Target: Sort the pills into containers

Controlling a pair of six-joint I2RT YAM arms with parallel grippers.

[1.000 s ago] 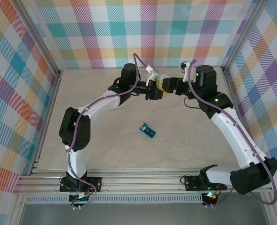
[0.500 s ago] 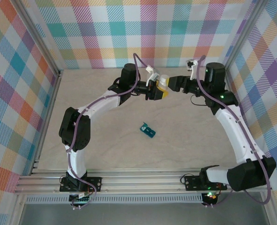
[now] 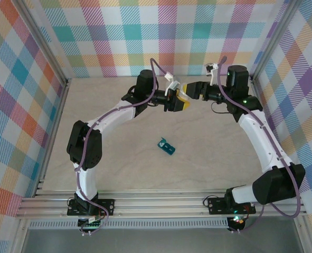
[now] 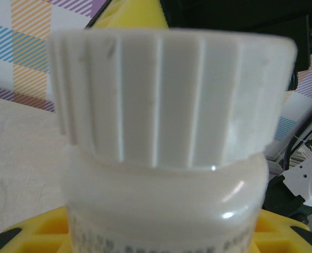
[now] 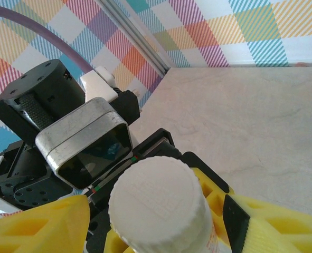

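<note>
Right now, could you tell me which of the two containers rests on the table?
The teal pill box; the white bottle is gripped aloft by the left gripper.

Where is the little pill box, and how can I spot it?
From above, find the beige table. Near its middle, under the arch of the two arms, lies the teal pill box. It is small and blue-green, unlike the white bottle at the arch's top.

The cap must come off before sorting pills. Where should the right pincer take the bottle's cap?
Grip the cap by its ribbed side wall, right pincer coming straight onto its flat top. Ribs should resist slipping; the left pincer holds the bottle body below.
</note>
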